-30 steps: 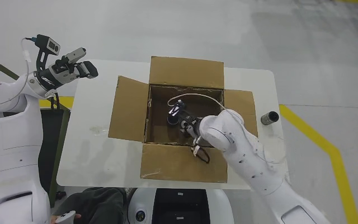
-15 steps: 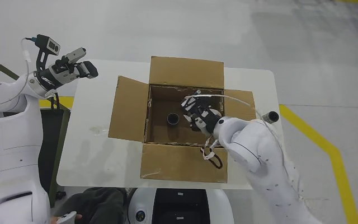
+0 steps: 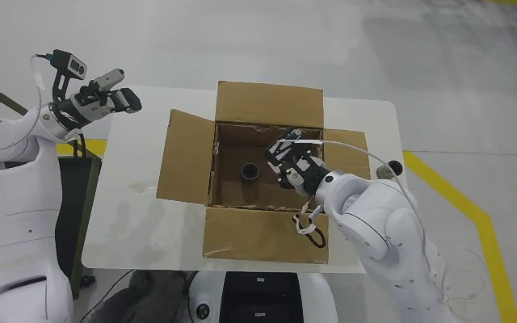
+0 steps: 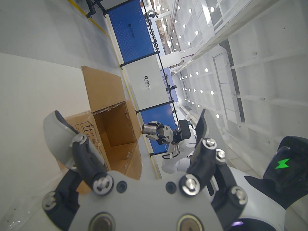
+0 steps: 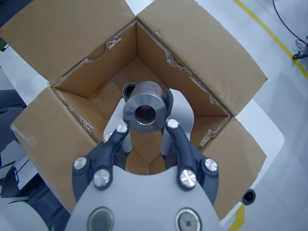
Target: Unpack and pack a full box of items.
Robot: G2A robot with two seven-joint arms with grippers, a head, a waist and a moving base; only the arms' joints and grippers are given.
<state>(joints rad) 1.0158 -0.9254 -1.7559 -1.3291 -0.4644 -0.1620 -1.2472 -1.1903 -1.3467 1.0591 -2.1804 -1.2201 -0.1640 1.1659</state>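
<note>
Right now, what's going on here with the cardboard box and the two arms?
The right gripper is shut on a grey metal cylinder with a hollow bore, holding it above the open brown cardboard box. A second, similar cylinder stands on the box floor. A third stands on the white table beside the box. The left gripper hangs open and empty over the table's far corner, away from the box.
</note>
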